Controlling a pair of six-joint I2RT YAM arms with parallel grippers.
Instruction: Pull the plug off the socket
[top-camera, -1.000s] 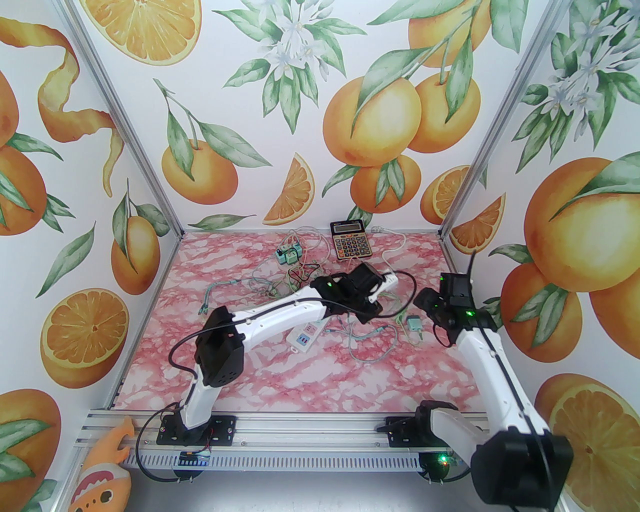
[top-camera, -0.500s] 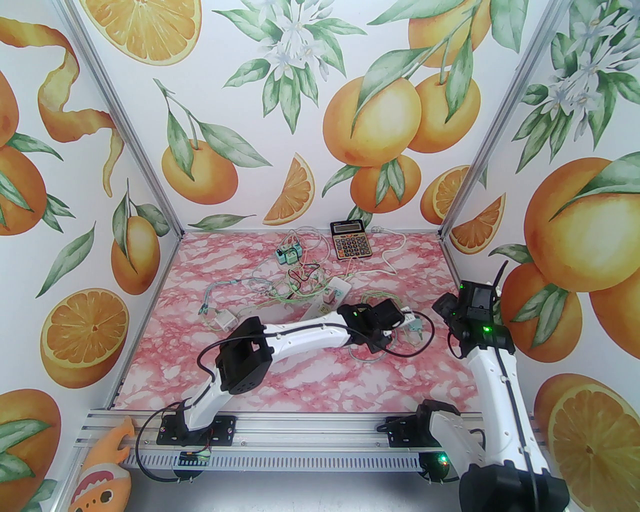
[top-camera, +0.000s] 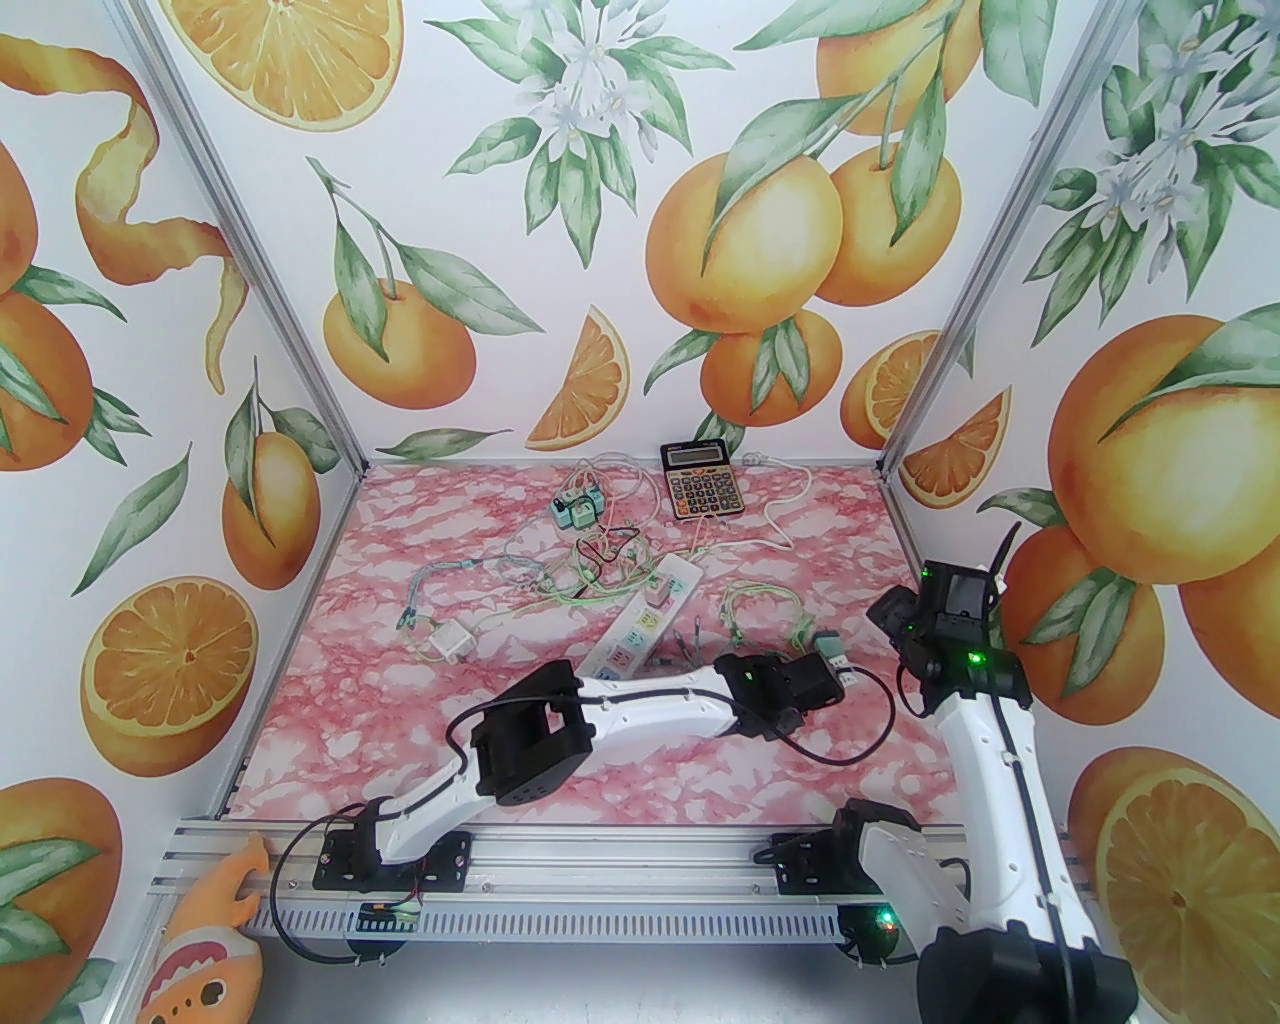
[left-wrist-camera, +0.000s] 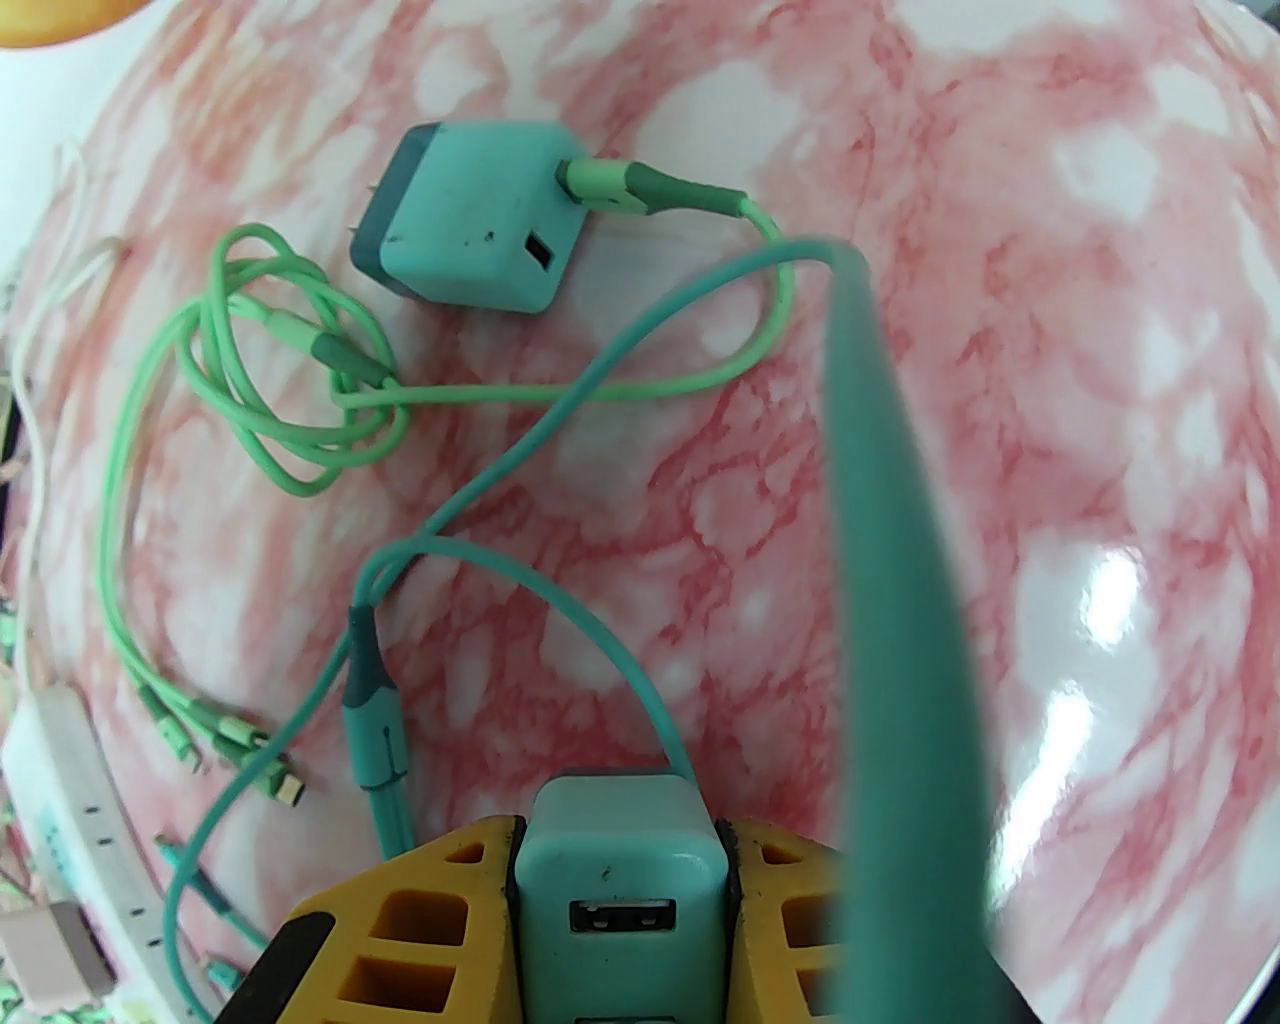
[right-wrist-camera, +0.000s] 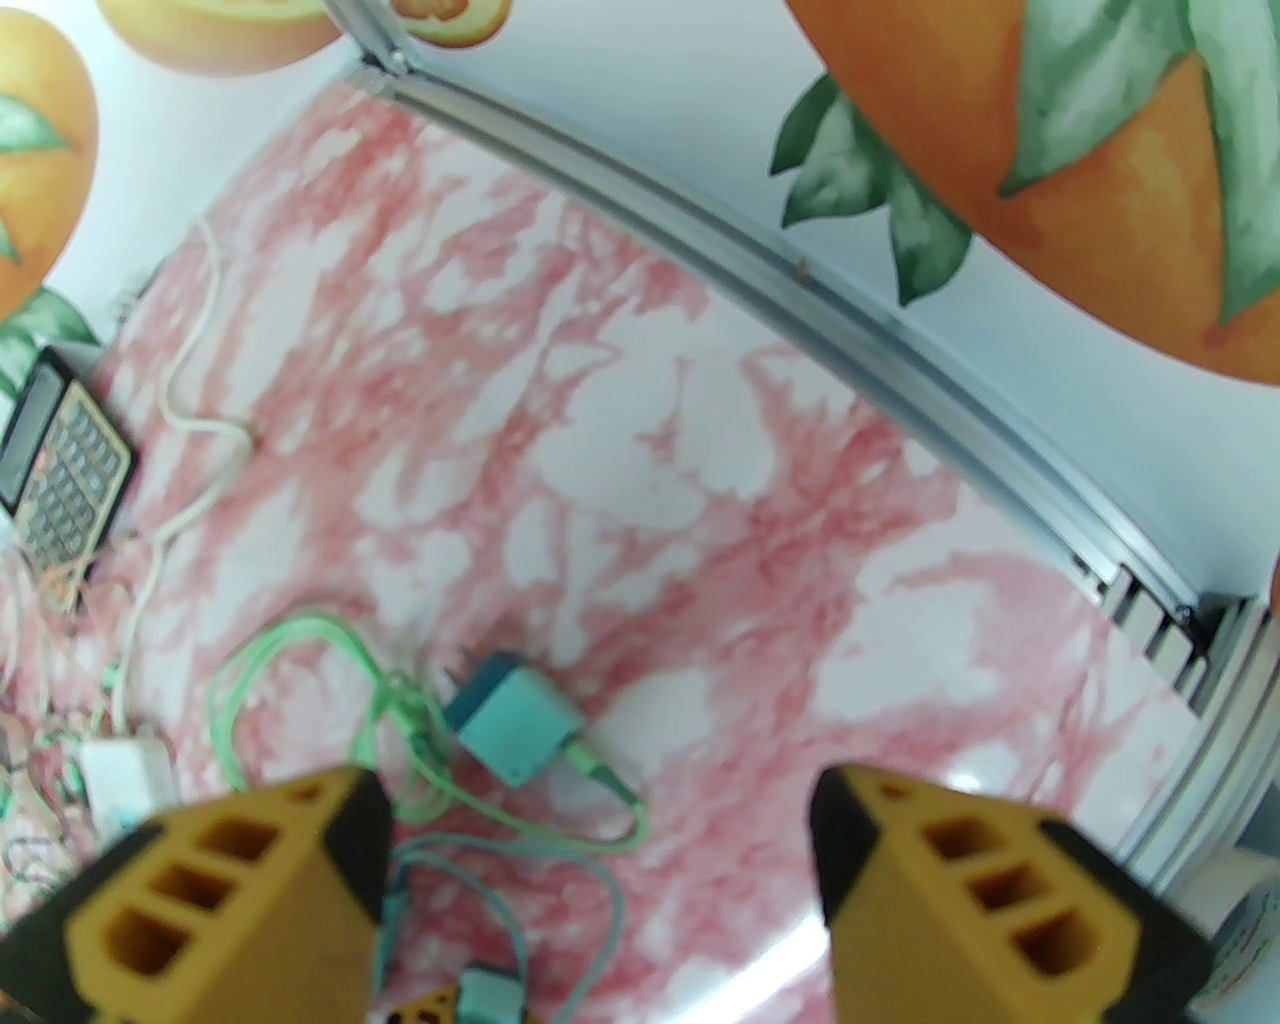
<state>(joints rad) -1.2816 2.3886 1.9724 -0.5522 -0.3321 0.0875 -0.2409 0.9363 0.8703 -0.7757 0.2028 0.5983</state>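
Left arm (top-camera: 650, 700) swung back toward 5 o'clock, uncovering the long white plastic power strip (top-camera: 640, 625). Left gripper (left-wrist-camera: 620, 835) is clamped on the boxy matte teal plug (left-wrist-camera: 620, 885), which sits clear of the strip, around 4 o'clock. Right gripper (right-wrist-camera: 595, 800) gapes open.

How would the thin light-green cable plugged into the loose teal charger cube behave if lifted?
Probably floppy: the thin light-green cable lies in slack loops. Likely light, yet it may drag the loose teal charger cube along, since its connector is plugged in.

Top view high, rear; wrist views close, apparently sharing teal charger (right-wrist-camera: 512, 730).
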